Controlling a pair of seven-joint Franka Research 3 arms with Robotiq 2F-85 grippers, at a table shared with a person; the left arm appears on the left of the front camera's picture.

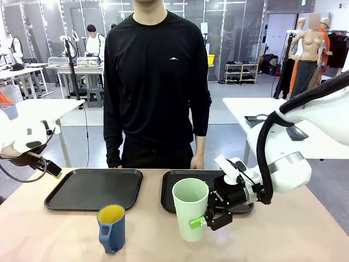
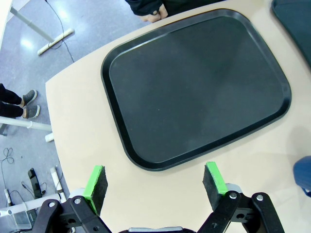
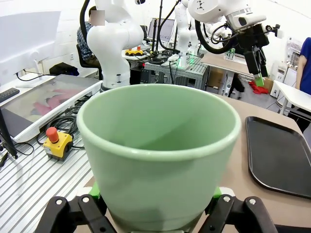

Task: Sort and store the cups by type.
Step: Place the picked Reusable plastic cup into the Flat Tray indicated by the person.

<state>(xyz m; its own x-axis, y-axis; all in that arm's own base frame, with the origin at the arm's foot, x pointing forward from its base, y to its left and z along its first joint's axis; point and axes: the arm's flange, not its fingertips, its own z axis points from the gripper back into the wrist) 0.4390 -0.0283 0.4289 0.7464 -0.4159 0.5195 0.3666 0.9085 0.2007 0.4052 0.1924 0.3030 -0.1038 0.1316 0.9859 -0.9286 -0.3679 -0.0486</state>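
Note:
The mint-green tumbler (image 1: 190, 209) is held upright in the air above the table's front, just before the right tray (image 1: 175, 183). My right gripper (image 1: 203, 222) is shut on its lower part from the right. In the right wrist view the tumbler (image 3: 158, 155) sits between the fingers, with green pads (image 3: 95, 190) pressed on both sides. The blue mug (image 1: 112, 228), yellow inside, stands to the tumbler's left; its edge (image 2: 304, 175) shows in the left wrist view. My left gripper (image 2: 155, 183) is open with nothing between its fingers. It hangs at the far left (image 1: 52, 169) above the left tray's (image 2: 194, 87) outer end.
Two black trays lie side by side, the left tray (image 1: 94, 189) bare. A person in black stands at the far edge with hands (image 1: 197, 162) hanging down just beyond it. The table's left rim (image 2: 58, 126) is close to my left gripper.

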